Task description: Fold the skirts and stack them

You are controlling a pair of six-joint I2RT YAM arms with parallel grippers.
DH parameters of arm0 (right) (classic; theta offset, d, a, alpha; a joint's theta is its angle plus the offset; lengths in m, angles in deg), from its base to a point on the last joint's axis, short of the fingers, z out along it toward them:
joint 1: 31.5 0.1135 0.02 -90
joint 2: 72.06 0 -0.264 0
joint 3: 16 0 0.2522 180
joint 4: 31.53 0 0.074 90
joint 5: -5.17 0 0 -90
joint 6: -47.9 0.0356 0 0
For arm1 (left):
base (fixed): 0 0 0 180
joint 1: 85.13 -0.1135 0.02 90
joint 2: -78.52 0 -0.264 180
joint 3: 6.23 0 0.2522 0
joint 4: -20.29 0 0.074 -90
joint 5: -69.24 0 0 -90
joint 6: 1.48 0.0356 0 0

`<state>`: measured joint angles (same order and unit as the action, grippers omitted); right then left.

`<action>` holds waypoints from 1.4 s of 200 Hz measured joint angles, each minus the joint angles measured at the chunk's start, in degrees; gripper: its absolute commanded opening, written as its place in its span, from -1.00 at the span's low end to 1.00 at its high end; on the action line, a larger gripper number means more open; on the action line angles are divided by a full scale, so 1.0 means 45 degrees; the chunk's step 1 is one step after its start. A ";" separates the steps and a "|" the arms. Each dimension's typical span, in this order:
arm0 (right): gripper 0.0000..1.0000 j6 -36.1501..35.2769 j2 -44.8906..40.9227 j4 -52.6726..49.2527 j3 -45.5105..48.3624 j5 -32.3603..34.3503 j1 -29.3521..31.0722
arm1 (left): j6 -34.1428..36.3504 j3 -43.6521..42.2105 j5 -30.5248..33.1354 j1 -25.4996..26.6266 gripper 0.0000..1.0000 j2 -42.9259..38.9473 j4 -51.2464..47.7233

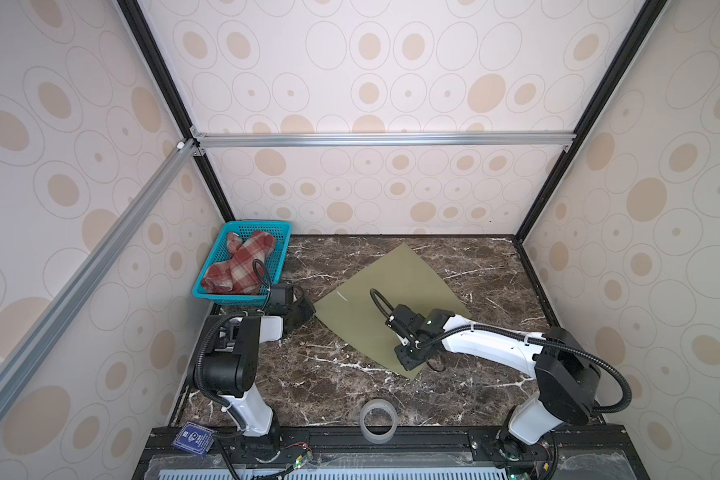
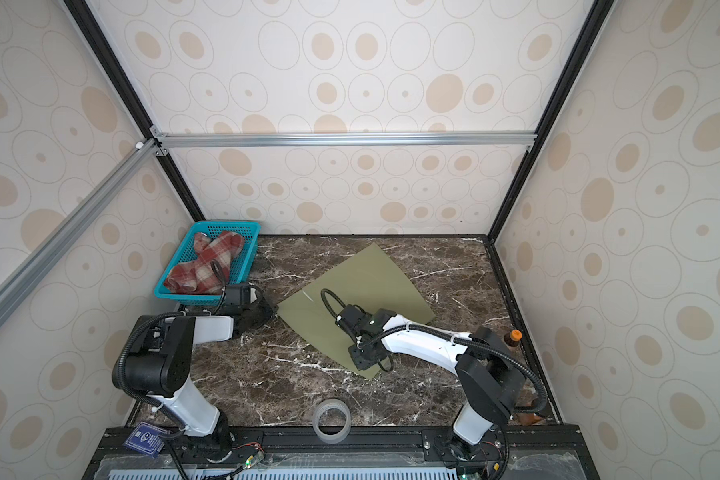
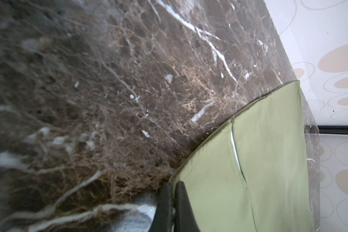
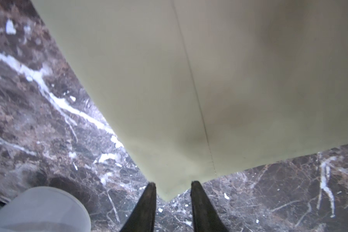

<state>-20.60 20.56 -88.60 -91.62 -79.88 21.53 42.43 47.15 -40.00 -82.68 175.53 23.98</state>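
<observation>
The olive-green skirt [image 1: 391,299] [image 2: 350,286] lies spread flat on the marble table in both top views. My left gripper [image 1: 308,309] [image 3: 173,183] is shut on its left corner; the green edge [image 3: 259,160] is pinched between the black fingers. My right gripper [image 1: 408,365] [image 4: 173,183] stands open at the skirt's near corner [image 4: 189,80], whose tip lies between the parted fingers without touching them. The red-and-cream plaid skirt [image 1: 242,262] [image 2: 208,259] lies crumpled in the teal basket [image 1: 225,296] at the back left.
A roll of clear tape [image 1: 378,419] [image 4: 38,211] stands near the table's front edge. A blue card [image 1: 194,438] lies on the front rail at the left. A brown bottle with an orange cap [image 2: 512,336] stands by the right wall.
</observation>
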 measured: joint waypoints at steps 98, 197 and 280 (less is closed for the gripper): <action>-0.43 -0.0559 0.0141 -0.0010 0.0933 0.1258 0.2016 | 0.0000 0.0039 0.0083 0.0029 -1.00 -0.0180 -0.0656; -0.43 -0.0704 0.0282 0.0398 0.1549 0.2040 0.2040 | 0.0005 0.0461 0.0257 0.0039 -1.00 -0.0180 -0.1020; -0.40 -0.1331 0.0282 0.0588 0.1423 0.2603 0.2108 | 0.0005 0.0583 0.0301 0.0039 -1.00 -0.0180 -0.1243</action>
<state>-26.59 21.83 -85.95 -85.22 -68.16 31.02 42.45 49.77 -38.65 -82.50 174.72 18.38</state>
